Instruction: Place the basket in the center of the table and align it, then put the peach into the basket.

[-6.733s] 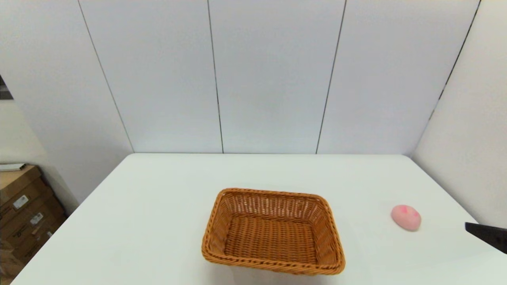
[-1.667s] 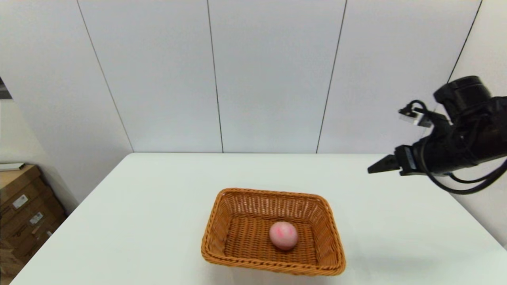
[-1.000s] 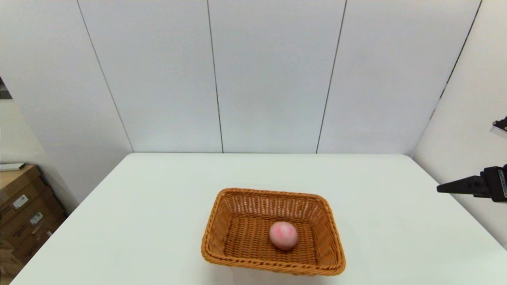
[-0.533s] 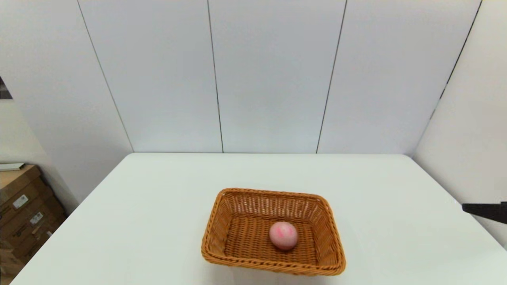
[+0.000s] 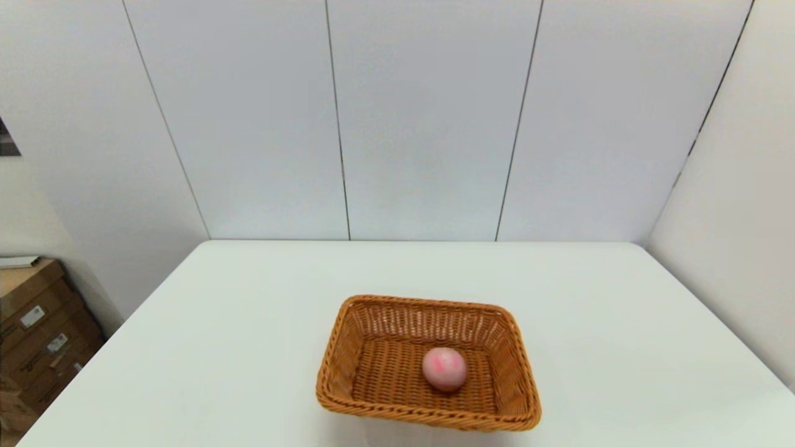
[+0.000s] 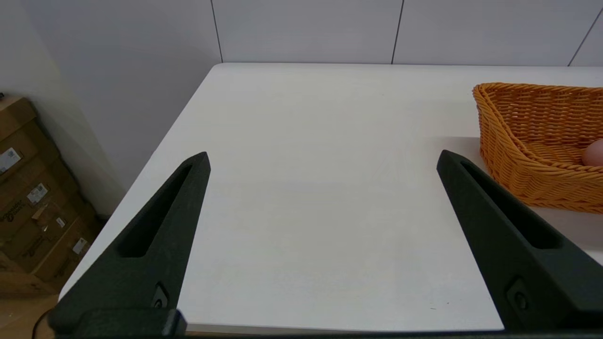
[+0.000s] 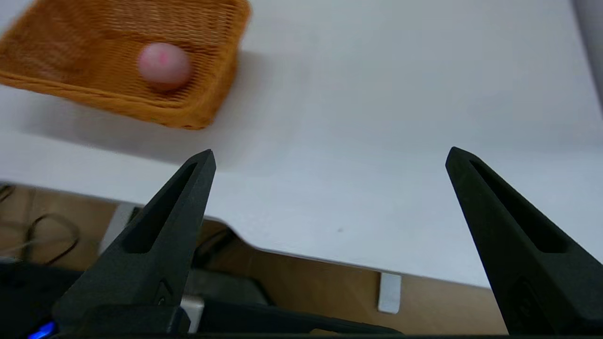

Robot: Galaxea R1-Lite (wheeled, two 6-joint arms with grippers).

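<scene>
Desk [image 5: 248, 323] bare and white on every side of the basket [image 5: 348, 347], near the front edge. Peach [image 5: 444, 369] on the basket floor, right of centre. Cardboard boxes [image 5: 37, 335] on the floor left of the basket, beyond the desk edge. Left pincer [image 6: 322, 157] spread wide, empty, left of the basket; right pincer [image 7: 330, 157] likewise wide, empty, right of the basket, past the desk's front edge.

My head camera looks down on the basket [image 5: 427, 363]; both wrist cameras view it from the front table [image 5: 248, 323] edge, one on either side.
</scene>
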